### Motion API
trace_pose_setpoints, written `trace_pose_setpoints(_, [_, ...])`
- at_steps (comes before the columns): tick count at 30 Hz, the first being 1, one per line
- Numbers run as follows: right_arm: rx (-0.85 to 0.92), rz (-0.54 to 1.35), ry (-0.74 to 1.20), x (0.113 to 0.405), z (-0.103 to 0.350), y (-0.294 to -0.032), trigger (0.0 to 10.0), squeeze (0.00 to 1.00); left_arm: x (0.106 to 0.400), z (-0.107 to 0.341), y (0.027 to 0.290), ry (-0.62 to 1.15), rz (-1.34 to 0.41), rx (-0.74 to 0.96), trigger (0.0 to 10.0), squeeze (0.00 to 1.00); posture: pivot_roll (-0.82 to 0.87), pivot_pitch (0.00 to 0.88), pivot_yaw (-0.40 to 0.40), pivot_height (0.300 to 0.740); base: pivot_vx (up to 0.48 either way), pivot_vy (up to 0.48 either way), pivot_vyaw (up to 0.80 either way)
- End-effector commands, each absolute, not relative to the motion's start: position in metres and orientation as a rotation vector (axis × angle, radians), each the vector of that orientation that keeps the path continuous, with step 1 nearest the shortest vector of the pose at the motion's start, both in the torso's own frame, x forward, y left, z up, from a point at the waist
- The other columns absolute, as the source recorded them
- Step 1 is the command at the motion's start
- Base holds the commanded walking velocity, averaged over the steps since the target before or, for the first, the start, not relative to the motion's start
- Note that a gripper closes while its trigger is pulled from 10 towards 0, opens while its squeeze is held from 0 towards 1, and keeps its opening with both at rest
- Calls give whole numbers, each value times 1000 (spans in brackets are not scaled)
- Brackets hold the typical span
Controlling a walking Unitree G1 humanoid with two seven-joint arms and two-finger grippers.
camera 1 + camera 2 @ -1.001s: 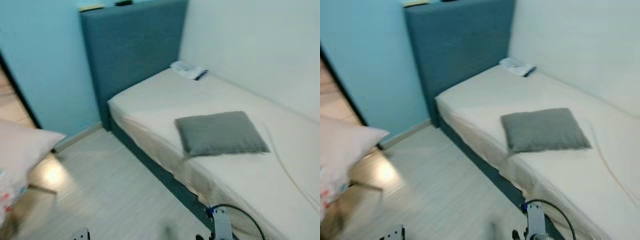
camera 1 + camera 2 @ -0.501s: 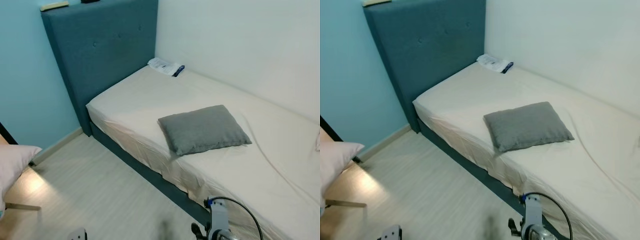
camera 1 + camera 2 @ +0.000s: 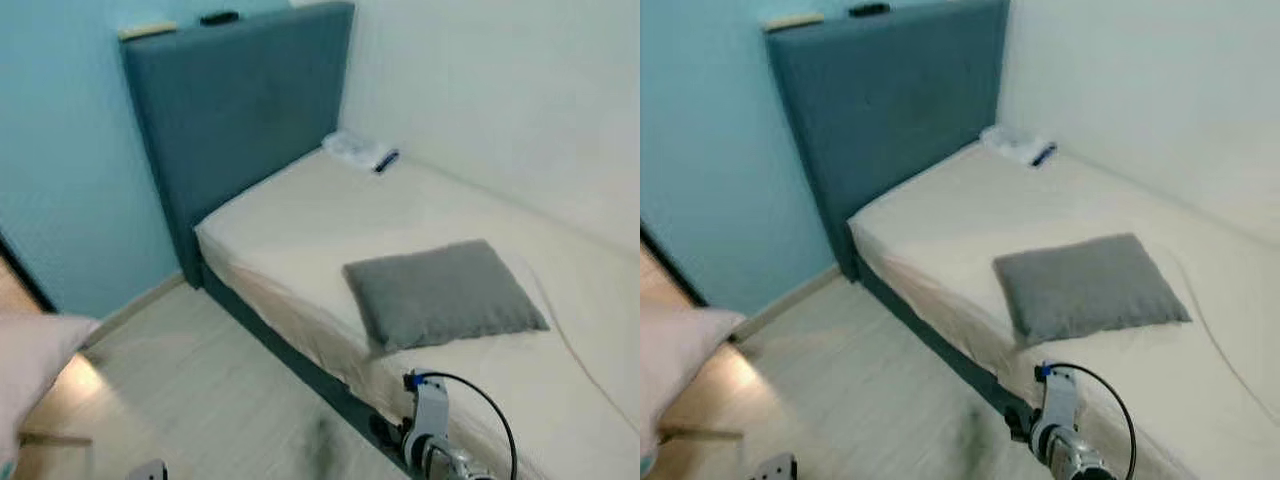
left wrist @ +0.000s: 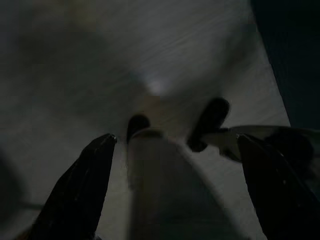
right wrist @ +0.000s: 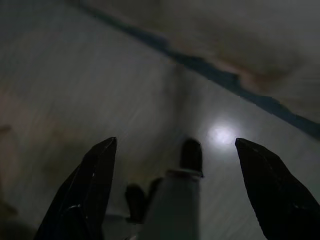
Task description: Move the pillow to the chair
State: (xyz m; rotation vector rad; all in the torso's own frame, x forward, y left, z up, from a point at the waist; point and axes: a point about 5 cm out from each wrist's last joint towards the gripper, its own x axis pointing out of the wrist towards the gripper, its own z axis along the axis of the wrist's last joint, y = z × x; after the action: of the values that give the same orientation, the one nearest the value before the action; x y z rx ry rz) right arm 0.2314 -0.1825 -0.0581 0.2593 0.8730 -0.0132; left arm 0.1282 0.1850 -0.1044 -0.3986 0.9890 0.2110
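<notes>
Just gray pillow on bed.

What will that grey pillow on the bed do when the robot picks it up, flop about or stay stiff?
The grey pillow looks soft and plump, lying flat on the bed, so it will probably sag around the fingers rather than stay stiff. It is likely light for its size. Its cloth cover seems matte, so it probably won't slip, and it should not roll.
</notes>
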Motion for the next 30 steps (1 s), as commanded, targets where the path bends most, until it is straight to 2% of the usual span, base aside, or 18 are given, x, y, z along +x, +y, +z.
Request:
trace_pose_setpoints(1, [274,-52,876,229,-59,-189,10000,0,131,-104,178,984,181,-417,10000,0,-47,64,-46,740,352,0,-750])
trace_pose_setpoints(7, [302,-94,859,229,-58,-195,10000,0,137,-102,175,963,151,-432,10000,0,-47,64,-43,740,343,0,-750])
trace_pose_setpoints(14, [446,-153,708,252,-39,-207,10000,0,134,-103,178,979,166,-411,10000,0,-54,67,-34,740,226,0,-732])
trace_pose_setpoints(25, [523,-180,666,263,-29,-214,10000,0,130,-104,179,986,167,-414,10000,0,-52,75,-34,740,0,0,0])
trace_pose_setpoints(27, [612,-159,633,270,-24,-211,10000,0,128,-105,179,991,165,-410,10000,0,-50,79,-30,726,0,0,0])
trace_pose_setpoints(30, [648,-146,596,277,-18,-211,10000,0,126,-105,179,995,161,-405,10000,0,-50,84,-26,711,0,0,0])
